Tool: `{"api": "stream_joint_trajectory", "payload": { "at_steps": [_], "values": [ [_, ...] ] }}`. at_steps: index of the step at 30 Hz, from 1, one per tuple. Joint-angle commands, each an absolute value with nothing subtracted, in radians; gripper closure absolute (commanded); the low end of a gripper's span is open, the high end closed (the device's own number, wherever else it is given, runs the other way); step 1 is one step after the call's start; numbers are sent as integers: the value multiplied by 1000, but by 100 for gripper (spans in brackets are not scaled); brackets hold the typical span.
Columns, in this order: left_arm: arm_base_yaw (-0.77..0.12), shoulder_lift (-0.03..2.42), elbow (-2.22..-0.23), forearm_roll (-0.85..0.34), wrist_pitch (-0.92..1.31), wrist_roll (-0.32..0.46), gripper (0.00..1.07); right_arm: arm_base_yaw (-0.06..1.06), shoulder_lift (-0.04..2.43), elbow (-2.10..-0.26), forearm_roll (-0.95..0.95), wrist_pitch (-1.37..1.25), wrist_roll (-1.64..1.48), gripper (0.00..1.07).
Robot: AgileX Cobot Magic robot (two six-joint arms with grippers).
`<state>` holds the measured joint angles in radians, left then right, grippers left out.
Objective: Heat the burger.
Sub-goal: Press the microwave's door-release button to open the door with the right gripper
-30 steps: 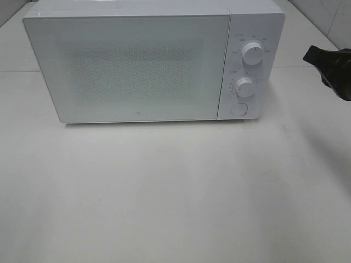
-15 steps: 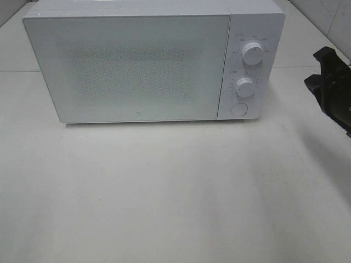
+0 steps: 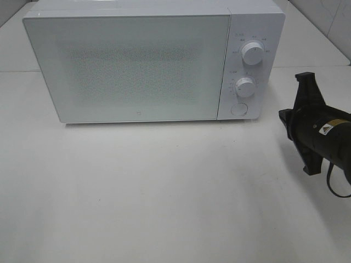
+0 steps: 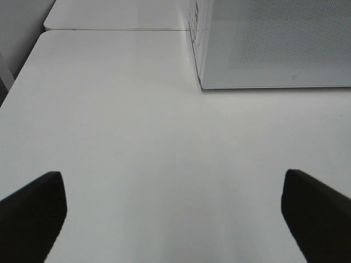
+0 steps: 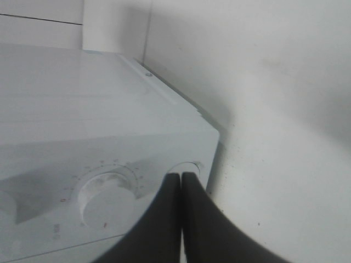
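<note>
The burger is out of view in every frame. A white microwave (image 3: pixel 137 66) stands at the back of the table with its door closed. Its control panel carries two knobs (image 3: pixel 252 53) and a round button (image 3: pixel 238 109). My right arm (image 3: pixel 318 134) hangs just right of the panel, low beside the button. In the right wrist view my right gripper (image 5: pixel 181 181) is shut on nothing, its tips close to the round button (image 5: pixel 186 166). My left gripper (image 4: pixel 174 213) stands wide open over bare table, short of the microwave's front corner (image 4: pixel 204 82).
The white table (image 3: pixel 164 192) stretches in front of the microwave. A seam (image 4: pixel 109 30) joins it to a second table behind. A tiled wall (image 3: pixel 329 16) rises at the back right.
My right arm has come down and leftward from the right edge toward the microwave's control panel. The microwave and the left gripper have not moved.
</note>
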<state>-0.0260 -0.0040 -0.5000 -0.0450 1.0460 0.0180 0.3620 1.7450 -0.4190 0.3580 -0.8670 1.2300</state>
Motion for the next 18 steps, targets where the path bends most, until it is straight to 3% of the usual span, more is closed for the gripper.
{"api": "stream_joint_trajectory", "payload": {
  "at_steps": [1,18],
  "values": [
    [-23,-29,-496,-49,1037,18,4,405,1775,-475,370,-833,1247,107],
    [-23,-29,-496,-49,1037,18,4,459,1923,-647,397,-790,1278,107]
  ]
}}
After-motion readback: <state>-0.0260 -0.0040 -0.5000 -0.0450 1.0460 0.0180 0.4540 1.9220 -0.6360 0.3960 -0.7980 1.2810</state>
